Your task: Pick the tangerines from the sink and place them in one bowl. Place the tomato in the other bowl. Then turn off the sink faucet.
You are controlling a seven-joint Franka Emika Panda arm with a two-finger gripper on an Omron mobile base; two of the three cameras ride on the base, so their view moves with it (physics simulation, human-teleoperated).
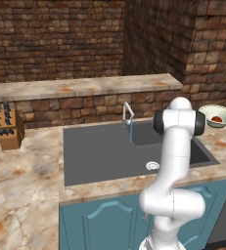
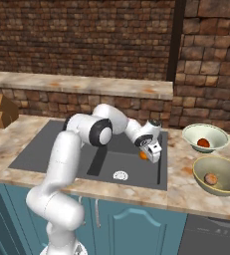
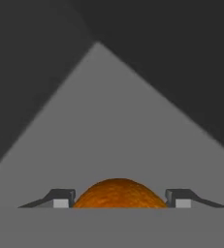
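Hand (image 3: pixel 118 204) is clamped on the bright orange round tangerine (image 3: pixel 118 193): in the hand view both dark fingertips (image 3: pixel 61 199) sit tight against the fruit's flanks, one at 9 o'clock and one at 3 o'clock of it, fruit centred between them. It's a sphere, so there's no long axis to align to.

Location: low in the dark grey rectangular sink (image 2: pixel 52 149), at the basin's right end near the wall. In the right base view the tangerine (image 2: pixel 143 155) peeks out just beside the hand (image 2: pixel 151 152).

Key relation for the next move: the olive-tan shallow bowl (image 2: pixel 219 175) lies at about 4 o'clock from the hand in that view, on the marble surface (image 2: pixel 186 189) past the sink's right rim. It already holds the paler tan-orange tangerine (image 2: pixel 211 179). My read: lift clear of the rim first, then carry across.

The pale cream bowl with greyish-green rim (image 2: pixel 205 137) sits behind it with the dark red tomato (image 2: pixel 203 143) inside.

Thin silver faucet (image 1: pixel 128 115) at the back edge, with a blue stream under the spout; looks like it's running.
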